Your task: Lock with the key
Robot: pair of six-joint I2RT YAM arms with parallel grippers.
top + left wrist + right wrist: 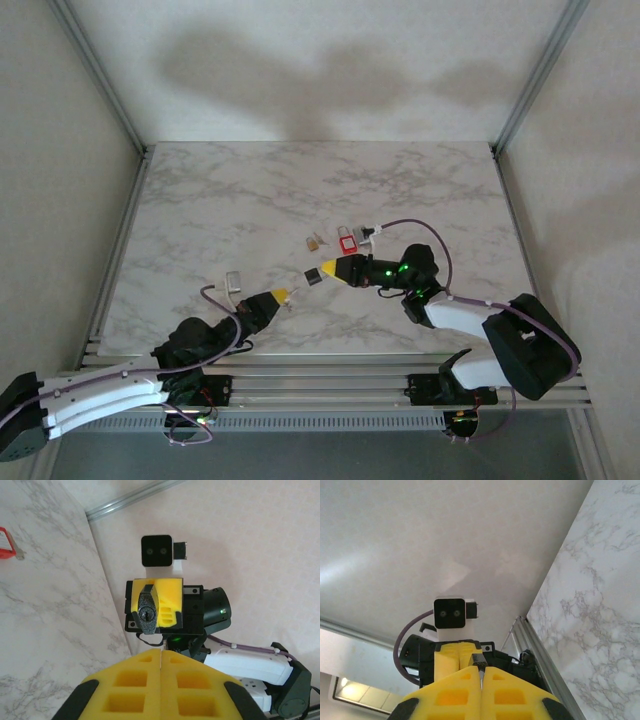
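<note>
Since both pincers sit clenched and nose to nose with a gap between them, the risk is all in the insertion.

The right gripper point(326, 269) is clamped on the black lock point(148, 600), with the keyhole point(146, 613) facing straight at the left gripper point(284, 295). The lock sits off-centre in the yellow pads, toward one edge, so only a narrow strip of foam grips it.

The left gripper is squeezed tight. A small grey metal bit point(479, 660) shows at the finger seam in the right wrist view. It's probably the key, but I can't tell whose fingers hold it.

Failure modes as I read it:
- A push on an edge-held lock makes it pivot or slide back in the foam, and the key skates off the face.
- If key roll isn't matched to the slot, it jams at the mouth.
- A thin blade in soft pads twists in the grip instead of turning the cylinder.
- If the left is actually empty, it's just poking the lock.
- A drop lands on the table point(250, 190) near the red padlock point(347, 241) and a small brass piece point(315, 241), so a regrasp could easily take the wrong item.
</note>
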